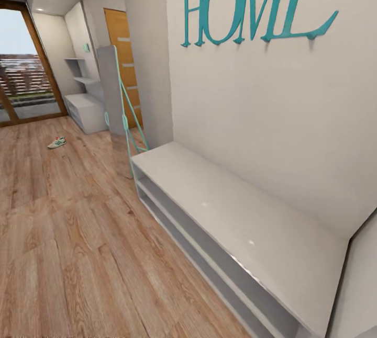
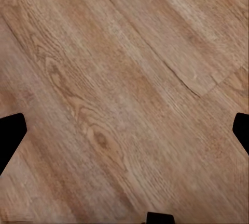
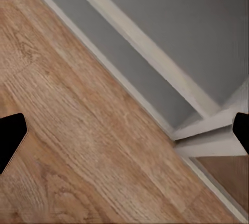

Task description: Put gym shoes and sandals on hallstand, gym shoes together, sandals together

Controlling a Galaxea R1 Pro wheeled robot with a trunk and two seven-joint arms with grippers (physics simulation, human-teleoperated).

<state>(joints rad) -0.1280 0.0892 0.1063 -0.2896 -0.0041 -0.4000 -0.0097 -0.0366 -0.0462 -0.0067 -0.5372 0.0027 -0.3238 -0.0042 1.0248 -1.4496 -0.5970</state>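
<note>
While both grippers spread wide and hold nothing, dark fingertips (image 2: 10, 135) at the left wrist view's edges frame the grainy plank floor (image 2: 124, 94). The right gripper's fingertips (image 3: 10, 138) flank mostly floor, with a matte grey bench (image 3: 171, 68) at the upper right. Far down the corridor, one gym shoe (image 1: 57, 142) lies on the floor.

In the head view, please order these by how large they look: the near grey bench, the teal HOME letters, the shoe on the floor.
1. Grey bench, though it is nearest the camera.
2. HOME letters, cropped at the top.
3. Shoe, far away, so it looks tiny.
</note>
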